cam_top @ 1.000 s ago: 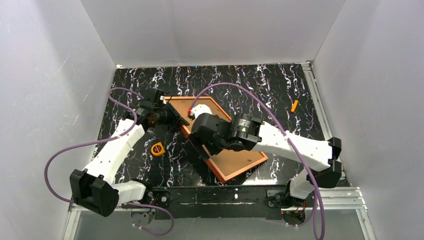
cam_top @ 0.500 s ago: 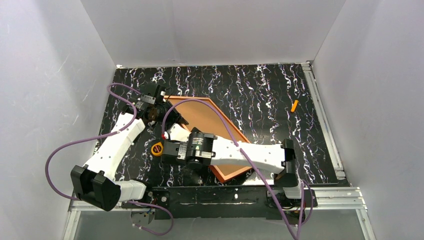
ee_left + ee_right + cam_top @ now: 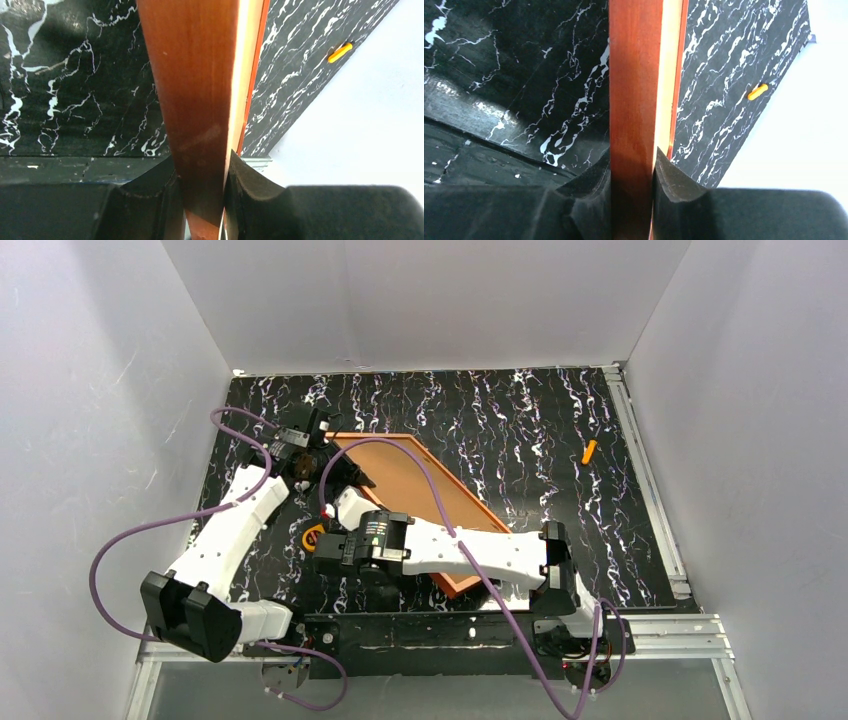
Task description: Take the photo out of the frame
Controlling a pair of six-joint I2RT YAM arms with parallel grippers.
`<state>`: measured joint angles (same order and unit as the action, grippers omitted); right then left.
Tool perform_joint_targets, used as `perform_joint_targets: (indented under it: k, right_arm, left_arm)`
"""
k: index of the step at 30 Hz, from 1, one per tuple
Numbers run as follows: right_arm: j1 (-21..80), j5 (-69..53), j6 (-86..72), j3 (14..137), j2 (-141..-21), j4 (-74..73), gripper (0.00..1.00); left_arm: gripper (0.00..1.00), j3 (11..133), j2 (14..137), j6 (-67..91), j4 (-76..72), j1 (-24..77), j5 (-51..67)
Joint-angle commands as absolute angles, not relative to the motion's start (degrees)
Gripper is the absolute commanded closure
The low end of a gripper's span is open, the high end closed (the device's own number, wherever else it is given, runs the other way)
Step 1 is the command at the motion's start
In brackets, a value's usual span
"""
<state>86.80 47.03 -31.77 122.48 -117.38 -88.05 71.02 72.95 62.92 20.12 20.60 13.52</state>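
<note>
The frame [image 3: 375, 436], a thin reddish-brown border, lies at an angle left of centre. The photo [image 3: 410, 480] sits in it with its plain brown board back up; the printed side is hidden. My left gripper [image 3: 320, 465] is shut on the frame's far left corner. In the left wrist view the frame's edge [image 3: 200, 90] is pinched between the black pads of the left gripper [image 3: 202, 165]. My right gripper [image 3: 345, 512] is shut on the frame's left side. The right wrist view shows the wood [image 3: 634, 85] clamped in the right gripper [image 3: 633, 162], with a pale strip of photo board [image 3: 668, 75] beside it.
A yellow tape measure [image 3: 313, 536] lies on the black marbled table [image 3: 520, 410], just left of the right arm's wrist. A small orange piece [image 3: 589, 451] lies far right, also seen as the orange piece [image 3: 757, 92] from the right wrist. White walls enclose the table.
The right arm swung from over the board's middle to the frame's left side, and its gripper closed on the edge. The left gripper kept its grip.
</note>
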Motion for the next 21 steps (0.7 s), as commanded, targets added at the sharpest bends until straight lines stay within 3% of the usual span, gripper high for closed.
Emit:
perform_joint_targets:
  k: [1, 3, 7, 10, 14, 21]
  right_arm:
    - [86.4, 49.4, -30.2, 124.6, -116.9, -91.2, 0.99]
    - [86.4, 50.4, -30.2, 124.4, -116.8, -91.2, 0.99]
    - [86.0, 51.9, -30.4, 123.9, -115.8, -91.1, 0.99]
    - [85.3, 52.5, -30.0, 124.2, -114.4, -90.8, 0.99]
    - [83.6, 51.1, -26.7, 123.4, -110.8, -87.6, 0.99]
    - [78.4, 39.2, -19.0, 121.2, -100.8, -75.5, 0.99]
  left_arm:
    - [0.95, 72.1, 72.1, 61.1, 29.4, 20.7, 12.0]
    - [0.82, 72.2, 71.6, 61.4, 29.5, 20.7, 11.7]
    - [0.35, 74.2, 70.4, 58.9, 30.6, 20.7, 10.7]
    - [0.17, 79.4, 69.3, 53.7, 34.3, 20.5, 8.7]
    - [0.03, 91.9, 67.3, 45.9, 42.7, 20.1, 1.6]
    - [0.02, 104.3, 59.3, 35.0, 50.9, 20.2, -15.8]
